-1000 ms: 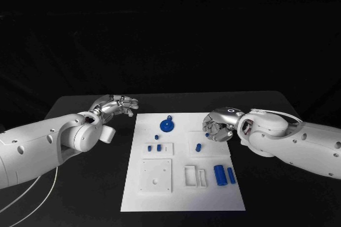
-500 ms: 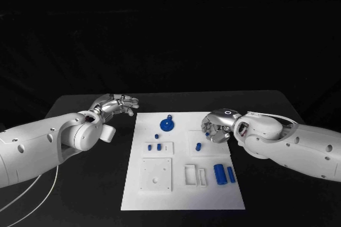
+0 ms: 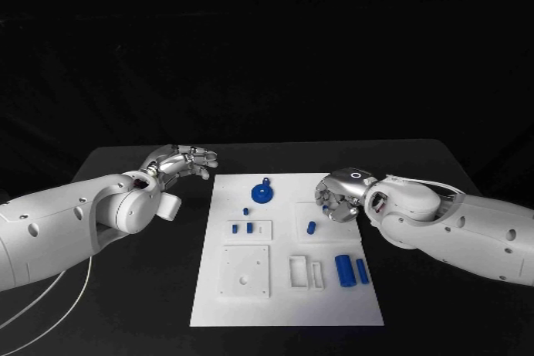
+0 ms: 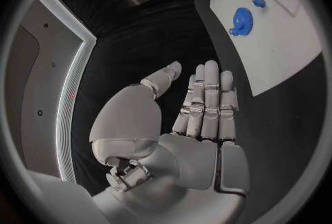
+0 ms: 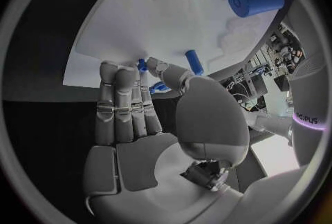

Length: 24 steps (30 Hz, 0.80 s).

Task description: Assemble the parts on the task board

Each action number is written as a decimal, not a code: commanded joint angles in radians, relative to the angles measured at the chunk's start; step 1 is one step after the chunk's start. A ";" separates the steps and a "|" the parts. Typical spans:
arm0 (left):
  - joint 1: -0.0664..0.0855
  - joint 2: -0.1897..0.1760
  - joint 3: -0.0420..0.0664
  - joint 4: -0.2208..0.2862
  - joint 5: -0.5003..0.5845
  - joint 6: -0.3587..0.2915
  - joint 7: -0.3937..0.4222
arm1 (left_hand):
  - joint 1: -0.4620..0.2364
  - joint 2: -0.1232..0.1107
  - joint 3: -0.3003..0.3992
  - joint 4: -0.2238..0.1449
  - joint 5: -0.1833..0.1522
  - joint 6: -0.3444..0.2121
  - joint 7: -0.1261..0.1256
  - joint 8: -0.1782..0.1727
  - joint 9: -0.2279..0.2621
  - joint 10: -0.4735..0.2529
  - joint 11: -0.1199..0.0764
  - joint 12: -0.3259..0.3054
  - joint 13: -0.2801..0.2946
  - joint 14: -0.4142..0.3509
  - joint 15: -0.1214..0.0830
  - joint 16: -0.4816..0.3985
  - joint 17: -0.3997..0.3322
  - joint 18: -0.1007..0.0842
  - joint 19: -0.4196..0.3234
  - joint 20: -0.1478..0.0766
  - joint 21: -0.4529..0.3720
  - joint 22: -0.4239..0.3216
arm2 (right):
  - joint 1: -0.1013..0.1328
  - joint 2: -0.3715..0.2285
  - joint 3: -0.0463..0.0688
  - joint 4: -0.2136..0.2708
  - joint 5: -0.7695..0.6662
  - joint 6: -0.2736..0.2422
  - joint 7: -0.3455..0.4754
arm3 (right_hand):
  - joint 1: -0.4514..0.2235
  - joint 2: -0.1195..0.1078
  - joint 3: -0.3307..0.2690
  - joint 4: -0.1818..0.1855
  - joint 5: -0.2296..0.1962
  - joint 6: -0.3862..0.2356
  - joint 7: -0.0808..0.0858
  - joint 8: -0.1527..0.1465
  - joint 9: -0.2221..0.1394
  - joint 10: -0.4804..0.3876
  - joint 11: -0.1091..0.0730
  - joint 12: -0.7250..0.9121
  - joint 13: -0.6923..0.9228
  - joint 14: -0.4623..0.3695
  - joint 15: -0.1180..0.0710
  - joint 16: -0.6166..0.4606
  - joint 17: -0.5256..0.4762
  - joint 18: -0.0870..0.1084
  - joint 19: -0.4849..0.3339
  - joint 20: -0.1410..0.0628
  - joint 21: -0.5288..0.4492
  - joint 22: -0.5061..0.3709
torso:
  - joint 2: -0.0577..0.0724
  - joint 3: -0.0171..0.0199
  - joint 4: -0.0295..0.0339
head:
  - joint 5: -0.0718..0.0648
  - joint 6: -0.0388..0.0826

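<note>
Over the last second the right hand (image 3: 337, 197) has stayed close to the small blue peg (image 3: 312, 227), while the left hand (image 3: 181, 161) has barely stirred. The right hand is empty, its fingers (image 5: 123, 103) straight and close together over the task board (image 3: 287, 302), thumb apart, with the peg lying just beyond the fingertips; the large blue cylinder (image 3: 344, 272) and the thinner one (image 3: 362, 272) lie behind it, nearer the robot. The left hand is also empty, fingers extended, out over the black table beside the board, the blue gear (image 4: 242, 20) off to its right. The likely risk is that the flat fingers meet the small, round peg before the thumb closes, so it rolls away across the smooth plate.
</note>
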 commanded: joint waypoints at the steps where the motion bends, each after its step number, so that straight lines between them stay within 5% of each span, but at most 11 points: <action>1: 0.001 0.000 0.001 0.002 0.005 0.016 0.005 | -0.006 -0.001 -0.007 0.000 -0.005 -0.009 0.000 0.003 0.001 -0.008 -0.002 -0.002 0.001 -0.003 0.001 -0.005 0.002 -0.006 -0.004 -0.009 -0.005 0.001 | -0.021 0.007 -0.017 0.002 -0.044 0.078 -0.005 | 0.002 0.012 0.005 -0.009 0.001 0.017 -0.004 0.009 0.003 0.018 -0.002 -0.004 0.011 -0.002 -0.013 0.013 0.012 0.030 0.007 -0.010 0.016 0.024 | 0.000 0.0003 0.0002 | -0.004 -0.003; 13: 0.001 0.001 0.001 0.001 -0.001 0.026 0.001 | -0.003 -0.002 -0.007 -0.004 -0.004 -0.012 0.000 0.004 0.001 -0.009 -0.002 -0.002 0.002 -0.002 0.000 -0.006 0.003 -0.005 -0.004 -0.010 -0.006 0.001 | -0.029 0.013 -0.030 0.003 -0.129 0.086 -0.042 | 0.013 0.017 0.025 -0.042 0.014 0.075 -0.025 0.019 0.011 0.071 -0.022 -0.002 0.055 0.004 -0.031 0.068 0.069 0.030 0.018 -0.024 0.100 0.023 | -0.001 0.0002 0.0003 | -0.006 -0.008; 18: 0.001 0.001 0.001 0.000 -0.001 0.026 0.001 | -0.002 -0.002 -0.007 -0.004 -0.003 -0.012 0.000 0.004 0.001 -0.010 -0.002 -0.002 0.002 -0.002 0.000 -0.007 0.004 -0.005 -0.004 -0.010 -0.006 0.001 | -0.031 0.017 -0.030 0.005 -0.163 0.064 -0.060 | 0.021 -0.013 0.069 -0.022 0.029 0.093 -0.031 0.018 0.015 0.092 -0.029 -0.005 0.073 0.010 -0.038 0.084 0.094 0.030 0.028 -0.025 0.131 0.022 | -0.001 -0.0007 0.0010 | -0.010 -0.009; 24: 0.001 0.002 0.001 -0.002 -0.001 0.026 0.002 | -0.002 -0.002 -0.007 -0.005 -0.003 -0.013 0.001 0.004 0.001 -0.011 -0.001 -0.002 0.002 -0.002 0.001 -0.007 0.004 -0.005 -0.004 -0.010 -0.007 0.002 | -0.032 0.019 -0.030 0.011 -0.164 0.047 -0.061 | 0.022 -0.019 0.080 -0.016 0.036 0.098 -0.033 0.018 0.019 0.100 -0.031 -0.007 0.081 0.014 -0.041 0.087 0.102 0.030 0.032 -0.029 0.143 0.021 | -0.001 -0.0007 0.0014 | -0.010 -0.010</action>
